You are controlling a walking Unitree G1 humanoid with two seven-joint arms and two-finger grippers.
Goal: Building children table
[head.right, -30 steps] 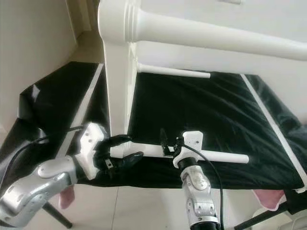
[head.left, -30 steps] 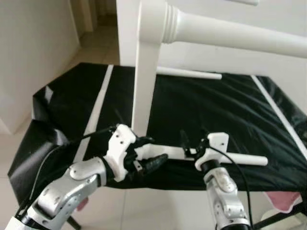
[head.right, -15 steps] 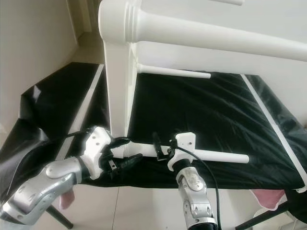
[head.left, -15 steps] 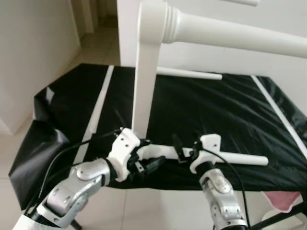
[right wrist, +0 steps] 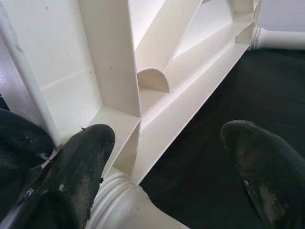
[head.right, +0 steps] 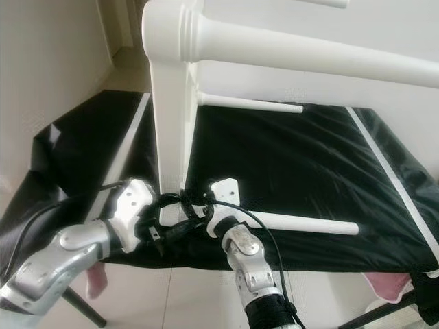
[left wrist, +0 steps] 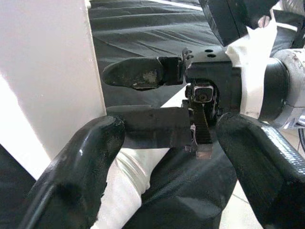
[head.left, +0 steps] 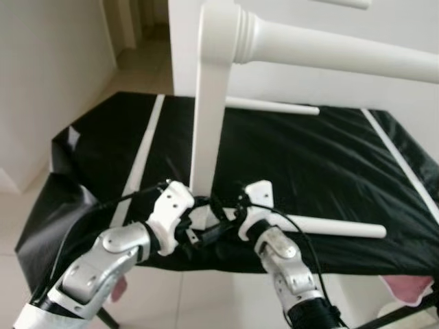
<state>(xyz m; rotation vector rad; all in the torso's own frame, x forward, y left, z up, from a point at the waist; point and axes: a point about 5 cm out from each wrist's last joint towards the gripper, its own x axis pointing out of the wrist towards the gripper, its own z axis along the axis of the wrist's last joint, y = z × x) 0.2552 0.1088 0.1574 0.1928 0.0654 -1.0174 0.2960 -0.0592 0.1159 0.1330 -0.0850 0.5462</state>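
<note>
Leg-fitting step: left end effector (head.left: 206, 229) and right end effector (head.left: 230, 205), fingers apart, flanking white turned table leg (head.left: 329, 225) base on black-covered tabletop (head.left: 309, 164). Next: clamp, seat joint.

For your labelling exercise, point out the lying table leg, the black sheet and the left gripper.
table leg (head.left: 336, 227): left eye view, middle of its shaft.
black sheet (head.left: 309, 164): left eye view, bare middle.
left gripper (head.left: 206, 221): left eye view, between its fingertips.

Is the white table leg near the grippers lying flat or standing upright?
Lying flat: the white turned table leg rests lengthwise on the black cloth.
</note>
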